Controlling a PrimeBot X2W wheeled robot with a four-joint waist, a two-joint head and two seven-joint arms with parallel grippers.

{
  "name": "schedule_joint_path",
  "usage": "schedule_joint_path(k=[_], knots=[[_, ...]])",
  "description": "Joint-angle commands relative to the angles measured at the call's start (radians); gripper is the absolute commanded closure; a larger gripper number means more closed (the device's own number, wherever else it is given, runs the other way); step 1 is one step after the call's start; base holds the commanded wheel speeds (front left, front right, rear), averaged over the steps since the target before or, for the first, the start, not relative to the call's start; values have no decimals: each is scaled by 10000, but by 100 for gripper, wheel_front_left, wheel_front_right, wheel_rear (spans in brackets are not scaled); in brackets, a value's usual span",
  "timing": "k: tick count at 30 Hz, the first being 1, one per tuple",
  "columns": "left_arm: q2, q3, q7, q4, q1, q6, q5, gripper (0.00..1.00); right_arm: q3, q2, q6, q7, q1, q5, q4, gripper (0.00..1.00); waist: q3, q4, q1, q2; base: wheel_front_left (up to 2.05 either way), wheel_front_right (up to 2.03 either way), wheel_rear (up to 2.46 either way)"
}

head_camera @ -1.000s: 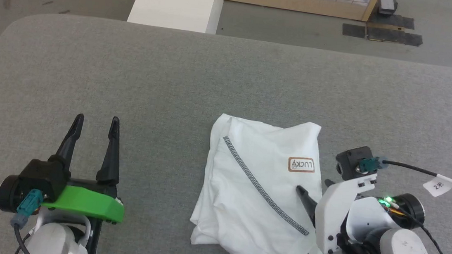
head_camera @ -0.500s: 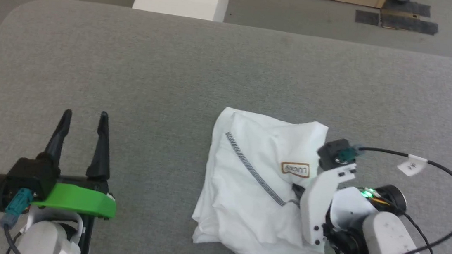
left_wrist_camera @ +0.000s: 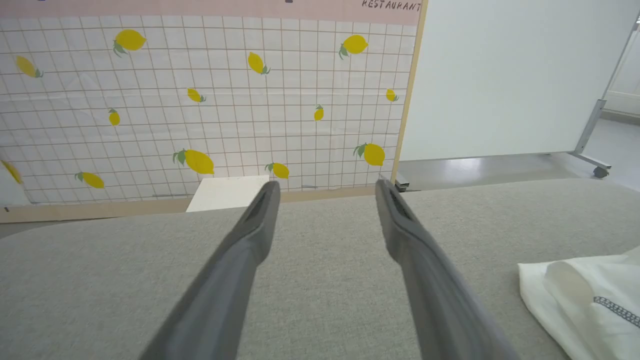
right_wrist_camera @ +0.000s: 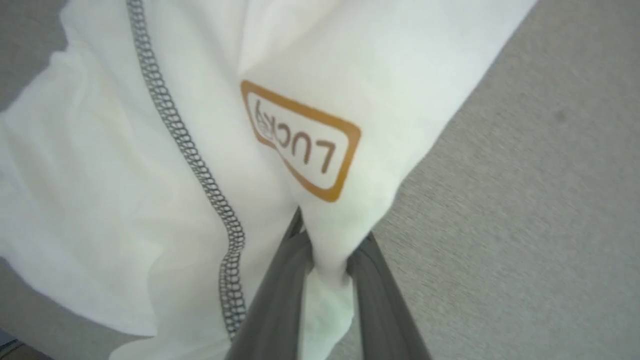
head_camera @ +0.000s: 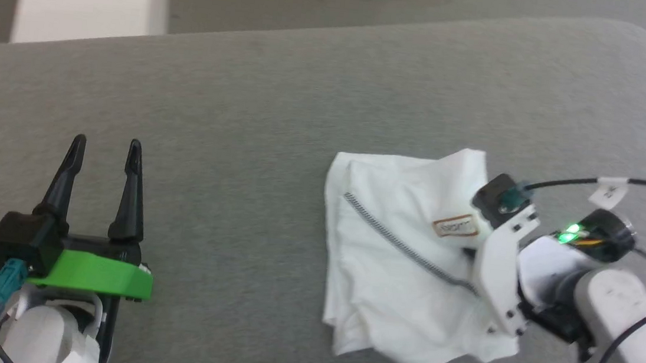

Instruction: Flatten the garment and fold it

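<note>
Soft, crumpled white garment [head_camera: 396, 283], zigzag-stitched seam; right pincer [right_wrist_camera: 332, 235] clamps a fold near the label. Left pincer [head_camera: 107, 142] spread, well apart.

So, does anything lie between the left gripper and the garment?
Nothing visible does. Bare grey table lies between the open left gripper and the garment; the right gripper pinches a fold of it.
</note>
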Motion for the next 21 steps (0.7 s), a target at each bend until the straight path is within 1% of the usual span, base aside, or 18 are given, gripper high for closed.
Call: schedule_joint_path(k=[1,3,6,10,14,18,21], knots=[[125,-12,73,-123,-193,-3,125,0,3,-257,-19,-65,-316,106,62,100,543,-1872,0,-1,0,0,0],[197,-59,201,-289,-268,2,186,0,-83,-628,-19,-210,-606,159,251,100,760,-2006,0,-1,0,0,0],[323,-117,409,-550,-388,-21,252,0,-390,-1102,-19,-495,-995,150,574,100,1149,-1989,0,-1,0,0,0],[558,-180,718,-885,-576,-76,368,0,-1071,-1701,-19,-833,-1442,-1,1171,100,1779,-1703,0,-1,0,0,0],[711,-154,905,-1148,-755,-79,388,0,-1815,-2323,-19,-1350,-1832,-420,2038,100,2339,-1207,0,-1,0,0,0],[834,-64,984,-1309,-795,-37,385,0,-2722,-2560,-19,-1724,-2130,-898,3091,100,2683,-807,0,-1,0,0,0],[876,-40,1030,-1432,-810,5,390,0,-3511,-2547,-19,-2088,-2310,-1303,3722,100,2885,-554,0,-1,0,0,0]])
